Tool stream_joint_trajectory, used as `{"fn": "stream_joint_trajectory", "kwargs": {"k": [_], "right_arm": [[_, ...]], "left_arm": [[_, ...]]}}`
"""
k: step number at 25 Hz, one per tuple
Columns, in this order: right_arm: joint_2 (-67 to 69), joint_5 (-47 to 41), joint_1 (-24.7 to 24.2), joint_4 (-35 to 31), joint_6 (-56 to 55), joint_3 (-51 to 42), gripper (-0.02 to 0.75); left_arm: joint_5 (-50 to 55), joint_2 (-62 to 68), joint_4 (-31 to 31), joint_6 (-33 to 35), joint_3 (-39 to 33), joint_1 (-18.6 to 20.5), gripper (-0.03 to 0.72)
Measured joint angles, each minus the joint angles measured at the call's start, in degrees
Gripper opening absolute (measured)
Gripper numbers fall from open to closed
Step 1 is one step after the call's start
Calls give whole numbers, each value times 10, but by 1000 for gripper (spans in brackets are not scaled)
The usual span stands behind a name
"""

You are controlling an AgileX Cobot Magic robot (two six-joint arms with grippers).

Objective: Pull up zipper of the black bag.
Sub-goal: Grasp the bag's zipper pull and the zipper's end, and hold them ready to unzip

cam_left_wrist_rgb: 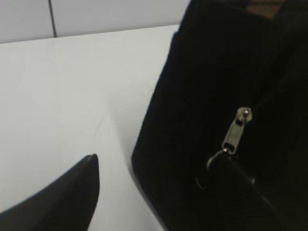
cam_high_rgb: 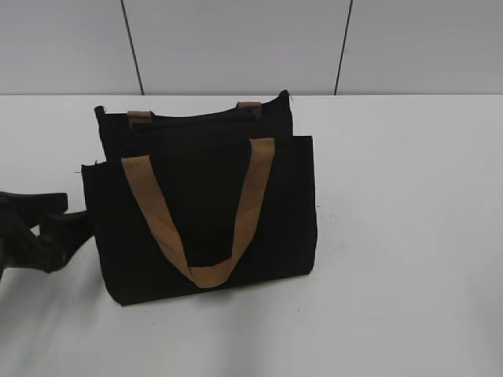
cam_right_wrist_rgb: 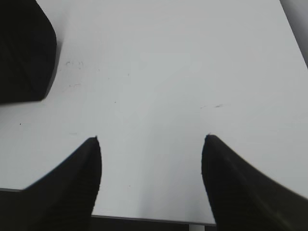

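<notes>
Black bag (cam_high_rgb: 204, 212) upright on the white table (cam_high_rgb: 409, 236), tan handle (cam_high_rgb: 200, 212) drooping down its front panel. Silver zipper (cam_left_wrist_rgb: 237, 131) on the bag's end nearest the left arm. Left pincer (cam_left_wrist_rgb: 159, 175) spread open at that end, one finger (cam_left_wrist_rgb: 72, 192) over bare table beside the bag, the other dark against the fabric just below the zipper. Right pincer (cam_right_wrist_rgb: 151, 163) open, empty, over table right of the bag.
</notes>
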State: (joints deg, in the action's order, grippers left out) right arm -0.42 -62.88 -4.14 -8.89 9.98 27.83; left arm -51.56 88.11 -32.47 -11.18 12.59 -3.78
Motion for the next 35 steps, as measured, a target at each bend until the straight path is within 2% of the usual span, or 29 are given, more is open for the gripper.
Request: {"fn": "stream_joint_trajectory", "kwargs": {"k": [5, 7, 10, 20, 29, 32, 35], "right_arm": [[0, 0, 0, 0, 0, 0, 507], [0, 0, 0, 0, 0, 0, 507], [0, 0, 0, 0, 0, 0, 507], [0, 0, 0, 0, 0, 0, 507], [0, 0, 0, 0, 0, 0, 507], [0, 0, 0, 0, 0, 0, 507], [0, 0, 0, 0, 0, 0, 507]], "left_arm": [[-146, 162, -39, 60, 0, 25, 574], [-163, 204, -37, 85, 2, 25, 574], [-170, 248, -66, 99, 15, 25, 574], [-175, 264, -163, 102, 104, 25, 571], [-175, 264, -178, 102, 104, 25, 567], [-175, 264, -182, 102, 104, 25, 521], [-176, 264, -193, 102, 104, 25, 407]]}}
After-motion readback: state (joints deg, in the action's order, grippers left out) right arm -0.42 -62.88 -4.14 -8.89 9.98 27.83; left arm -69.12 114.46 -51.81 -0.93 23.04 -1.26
